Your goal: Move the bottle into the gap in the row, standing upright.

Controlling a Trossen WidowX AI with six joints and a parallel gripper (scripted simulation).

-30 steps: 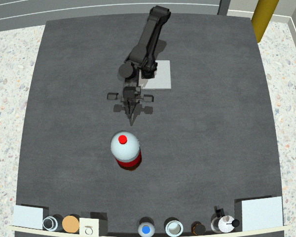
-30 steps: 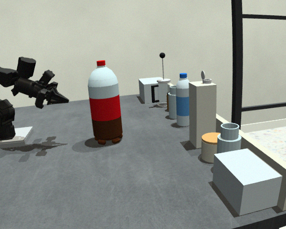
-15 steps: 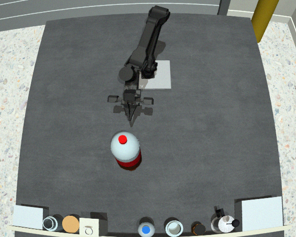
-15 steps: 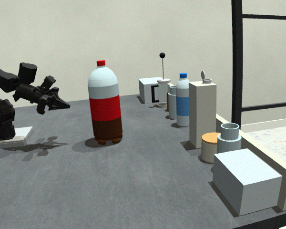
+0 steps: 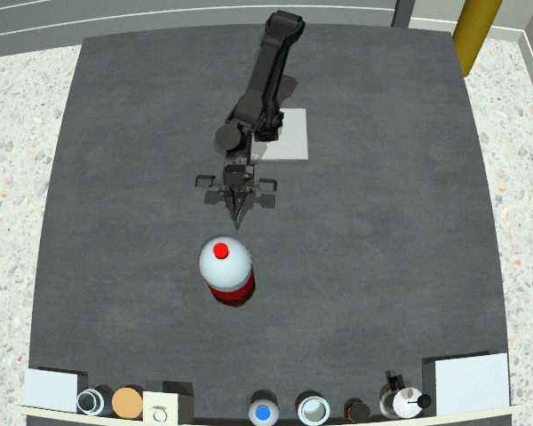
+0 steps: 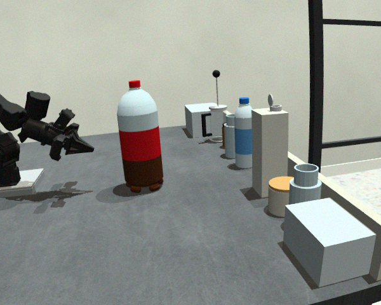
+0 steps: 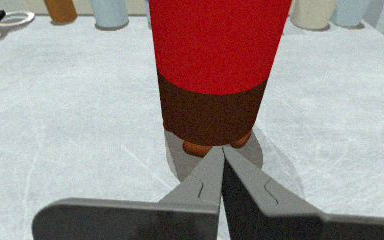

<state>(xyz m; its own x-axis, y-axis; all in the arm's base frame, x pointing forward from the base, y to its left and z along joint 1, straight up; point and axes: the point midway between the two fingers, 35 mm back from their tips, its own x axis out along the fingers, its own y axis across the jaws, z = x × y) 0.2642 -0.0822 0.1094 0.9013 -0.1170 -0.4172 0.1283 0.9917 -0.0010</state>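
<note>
Clenched on nothing, the black hand (image 6: 87,148) aimed low at the tall red-labelled plastic cola bottle (image 6: 140,138) mid-worktop, seemingly to push it.

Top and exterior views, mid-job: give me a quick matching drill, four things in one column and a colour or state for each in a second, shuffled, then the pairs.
Things:
1. big soda bottle
2. small bottle in the row
3. gripper
4. low jar beside the tall carton

States:
A. blue cap and blue label
B. jaws shut, holding nothing
C. orange lid
D. upright out on the table, red cap

Pairs: 1-D, 2-A, 3-B, 4-C
</note>
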